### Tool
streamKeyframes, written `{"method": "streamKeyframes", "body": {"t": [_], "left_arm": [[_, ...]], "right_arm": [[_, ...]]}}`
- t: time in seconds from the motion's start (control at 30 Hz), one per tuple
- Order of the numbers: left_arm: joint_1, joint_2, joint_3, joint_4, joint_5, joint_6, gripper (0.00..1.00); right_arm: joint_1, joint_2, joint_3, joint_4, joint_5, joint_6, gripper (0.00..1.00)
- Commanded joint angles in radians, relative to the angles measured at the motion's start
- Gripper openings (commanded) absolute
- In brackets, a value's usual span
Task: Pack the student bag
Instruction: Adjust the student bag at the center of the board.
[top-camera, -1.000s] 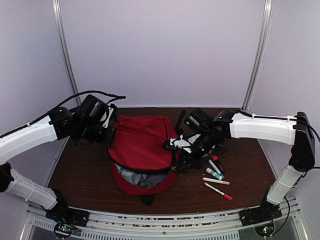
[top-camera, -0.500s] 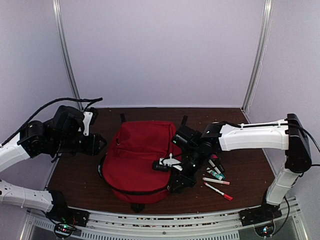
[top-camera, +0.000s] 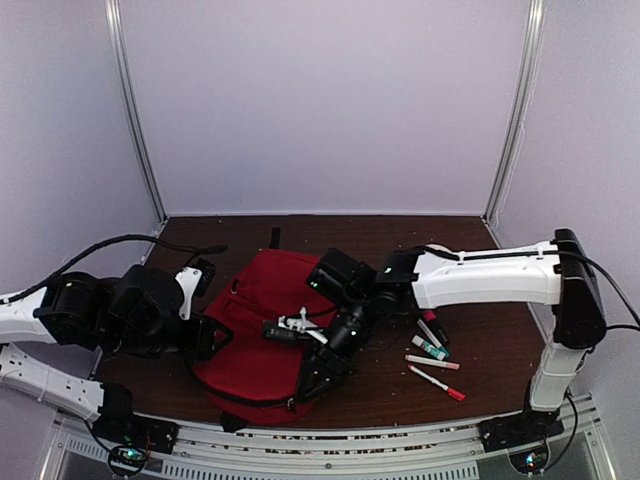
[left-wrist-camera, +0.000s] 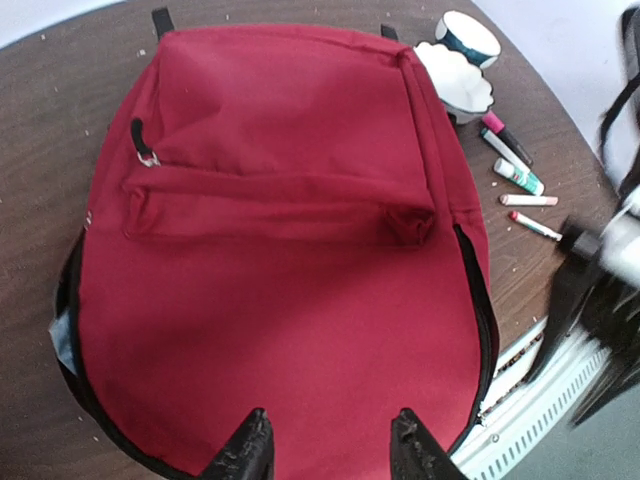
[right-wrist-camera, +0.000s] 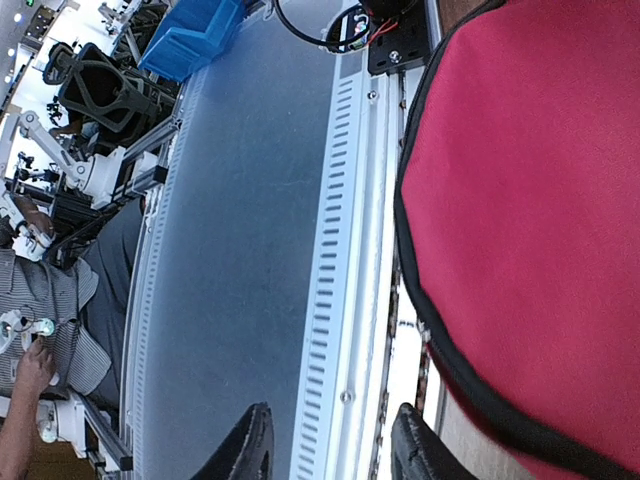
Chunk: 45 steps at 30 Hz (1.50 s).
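Red student bag (left-wrist-camera: 280, 250) beside parted left pincer (left-wrist-camera: 330, 422)

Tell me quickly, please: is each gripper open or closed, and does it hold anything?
Left gripper: open, holding nothing, above the red bag.
Right gripper: open, holding nothing.

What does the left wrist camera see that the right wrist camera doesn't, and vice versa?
Left wrist only: the whole student bag with its front pocket, markers and a white scalloped dish on the table. Right wrist only: a blue bin and a person in a striped shirt. Both: the red bag and an open gripper: the left gripper in one, the right gripper in the other.
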Motion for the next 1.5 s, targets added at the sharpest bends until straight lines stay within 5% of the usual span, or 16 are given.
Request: {"method": "streamKeyframes", "body": {"t": [0.0, 0.1, 0.33, 0.53, 0.7, 0.93, 1.17, 1.47], "left_arm": [[-0.069, 0.085, 0.019, 0.040, 0.014, -0.116, 0.41], [-0.133, 0.227, 0.108, 0.038, 0.067, -0.129, 0.41], [-0.301, 0.448, 0.236, 0.050, 0.003, -0.284, 0.31], [-0.407, 0.600, 0.263, 0.075, -0.106, -0.426, 0.39], [-0.432, 0.571, 0.174, 0.129, -0.140, -0.510, 0.43], [-0.433, 0.516, 0.023, 0.210, -0.125, -0.627, 0.61], [-0.454, 0.518, -0.026, 0.224, -0.139, -0.709, 0.61], [-0.453, 0.512, -0.075, 0.235, -0.165, -0.772, 0.65]], "right_arm": [[-0.070, -0.186, -0.080, -0.180, -0.002, -0.241, 0.40], [-0.109, -0.260, -0.129, -0.257, 0.059, -0.371, 0.39], [-0.191, -0.375, -0.278, -0.125, 0.158, -0.433, 0.38], [-0.225, -0.389, -0.306, -0.044, 0.207, -0.436, 0.38], [-0.265, -0.359, -0.283, 0.025, 0.267, -0.425, 0.38], [-0.350, -0.111, -0.014, 0.143, 0.518, -0.256, 0.48], [-0.512, 0.173, 0.293, 0.089, 0.492, -0.130, 0.56], [-0.540, 0.405, 0.494, -0.047, 0.279, -0.090, 0.57]]}}
